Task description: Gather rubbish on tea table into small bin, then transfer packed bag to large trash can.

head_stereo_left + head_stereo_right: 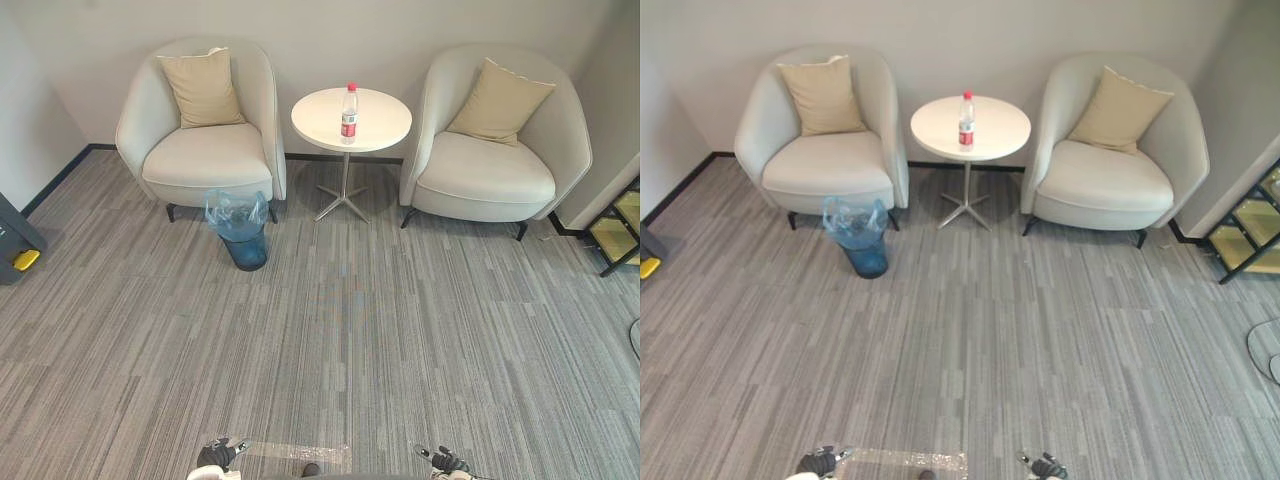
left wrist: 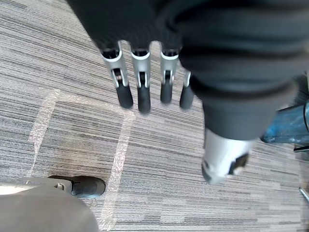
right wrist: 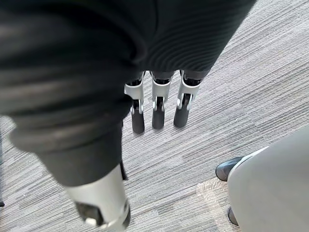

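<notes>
Eye views: bottle upright on round tea table. Small bin, blue-bagged, on carpet just beside an armchair.
Left wrist view: left hand fingers straight, slightly apart, empty.
Right wrist view: right hand fingers straight, holding nothing.

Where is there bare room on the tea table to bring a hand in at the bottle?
The table top is bare left, right and behind the bottle. The carpet in front is open: come in there. The left armchair and right armchair crowd its sides; the bin stands front-left.
</notes>
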Controlling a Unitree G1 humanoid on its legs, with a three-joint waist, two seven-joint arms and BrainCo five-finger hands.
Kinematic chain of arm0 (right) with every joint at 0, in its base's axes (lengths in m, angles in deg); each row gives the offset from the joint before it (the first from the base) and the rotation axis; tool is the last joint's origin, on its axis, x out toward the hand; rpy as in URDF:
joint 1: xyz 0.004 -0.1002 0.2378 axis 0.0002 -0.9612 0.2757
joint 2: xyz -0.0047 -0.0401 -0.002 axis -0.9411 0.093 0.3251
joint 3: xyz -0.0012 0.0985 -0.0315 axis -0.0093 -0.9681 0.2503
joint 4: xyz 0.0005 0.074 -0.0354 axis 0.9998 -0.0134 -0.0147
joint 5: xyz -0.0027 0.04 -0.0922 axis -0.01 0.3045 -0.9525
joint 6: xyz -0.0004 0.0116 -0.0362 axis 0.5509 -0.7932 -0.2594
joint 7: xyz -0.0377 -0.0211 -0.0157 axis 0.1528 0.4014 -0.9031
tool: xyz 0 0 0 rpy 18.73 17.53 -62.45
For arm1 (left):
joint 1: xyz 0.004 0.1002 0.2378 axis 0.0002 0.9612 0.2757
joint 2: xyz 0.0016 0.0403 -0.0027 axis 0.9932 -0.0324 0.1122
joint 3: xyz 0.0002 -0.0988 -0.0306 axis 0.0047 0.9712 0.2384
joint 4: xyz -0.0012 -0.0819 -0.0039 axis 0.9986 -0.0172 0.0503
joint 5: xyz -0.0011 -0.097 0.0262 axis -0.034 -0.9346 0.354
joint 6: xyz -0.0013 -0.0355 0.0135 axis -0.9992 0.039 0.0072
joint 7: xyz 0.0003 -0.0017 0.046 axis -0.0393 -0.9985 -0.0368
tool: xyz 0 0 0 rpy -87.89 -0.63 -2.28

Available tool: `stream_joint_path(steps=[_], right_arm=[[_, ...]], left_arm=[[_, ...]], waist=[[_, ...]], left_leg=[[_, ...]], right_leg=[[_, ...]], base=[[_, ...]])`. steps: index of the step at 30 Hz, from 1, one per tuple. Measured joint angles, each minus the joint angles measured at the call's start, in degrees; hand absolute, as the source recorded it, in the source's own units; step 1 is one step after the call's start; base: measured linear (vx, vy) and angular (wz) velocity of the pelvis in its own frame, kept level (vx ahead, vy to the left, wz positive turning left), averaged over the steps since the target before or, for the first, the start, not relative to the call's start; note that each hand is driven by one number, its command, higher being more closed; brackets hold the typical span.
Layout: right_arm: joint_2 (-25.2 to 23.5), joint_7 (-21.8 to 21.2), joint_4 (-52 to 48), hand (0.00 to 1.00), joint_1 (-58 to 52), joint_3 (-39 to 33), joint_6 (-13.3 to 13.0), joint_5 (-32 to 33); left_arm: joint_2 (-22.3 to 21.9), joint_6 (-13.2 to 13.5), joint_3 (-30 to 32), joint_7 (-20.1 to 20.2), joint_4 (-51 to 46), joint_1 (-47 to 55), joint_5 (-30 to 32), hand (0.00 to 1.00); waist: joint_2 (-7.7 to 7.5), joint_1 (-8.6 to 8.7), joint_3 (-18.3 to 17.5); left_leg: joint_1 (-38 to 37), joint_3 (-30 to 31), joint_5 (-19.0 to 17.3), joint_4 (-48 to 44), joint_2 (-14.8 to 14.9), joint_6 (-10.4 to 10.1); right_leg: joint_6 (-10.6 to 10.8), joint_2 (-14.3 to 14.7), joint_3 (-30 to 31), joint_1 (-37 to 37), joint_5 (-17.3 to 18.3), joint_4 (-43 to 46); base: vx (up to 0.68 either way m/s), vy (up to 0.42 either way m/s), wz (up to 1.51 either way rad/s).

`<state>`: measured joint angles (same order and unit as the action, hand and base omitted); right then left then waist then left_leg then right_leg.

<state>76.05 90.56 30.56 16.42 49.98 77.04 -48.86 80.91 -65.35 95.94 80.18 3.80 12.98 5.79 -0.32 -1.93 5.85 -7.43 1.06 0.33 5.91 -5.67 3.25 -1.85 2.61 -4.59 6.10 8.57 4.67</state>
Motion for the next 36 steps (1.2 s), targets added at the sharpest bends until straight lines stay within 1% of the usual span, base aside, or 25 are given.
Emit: stream_joint_path(steps=[22,32,34,36], right_arm=[[-0.44,0.52,0.16,0.00,0.08,-1.67,0.09,0.08],[-0.41,0.43,0.60,0.00,0.15,-1.70,0.21,0.68],[-0.44,0.40,0.39,0.00,0.15,-1.82,0.23,0.93],[-0.48,0.37,-0.23,0.00,0.06,-2.15,0.37,1.24]], left_arm=[[-0.21,-0.04,0.70,0.04,-0.03,0.02,0.38,0.00],[-0.04,-0.27,0.50,0.16,-0.02,0.00,0.34,0.00],[-0.04,-0.42,0.49,0.16,-0.06,-0.09,0.28,0.00],[0.01,-0.56,0.53,0.15,-0.13,-0.14,0.10,0.00]], waist=[[-0.14,0.00,0.48],[-0.17,-0.01,0.45],[-0.15,-0.01,0.46],[-0.24,-0.03,0.59]], left_leg=[[-0.65,-0.76,-0.15,0.03,0.13,-0.20],[-0.04,-2.19,-0.50,0.00,0.54,-0.72],[0.41,-2.30,-0.52,-0.01,0.62,-0.75],[0.59,-2.57,-0.75,-0.03,0.64,-1.12]], right_leg=[[0.11,0.05,0.20,0.99,-0.20,-1.00],[0.03,0.41,1.61,-0.40,-0.23,-0.59],[0.18,0.44,1.62,-0.87,0.06,0.11],[-0.08,0.42,1.69,-1.99,1.07,2.02]], base=[[0.00,0.000,0.00],[-0.02,-0.008,-0.08],[0.00,-0.009,-0.02],[0.00,-0.012,-0.03]])
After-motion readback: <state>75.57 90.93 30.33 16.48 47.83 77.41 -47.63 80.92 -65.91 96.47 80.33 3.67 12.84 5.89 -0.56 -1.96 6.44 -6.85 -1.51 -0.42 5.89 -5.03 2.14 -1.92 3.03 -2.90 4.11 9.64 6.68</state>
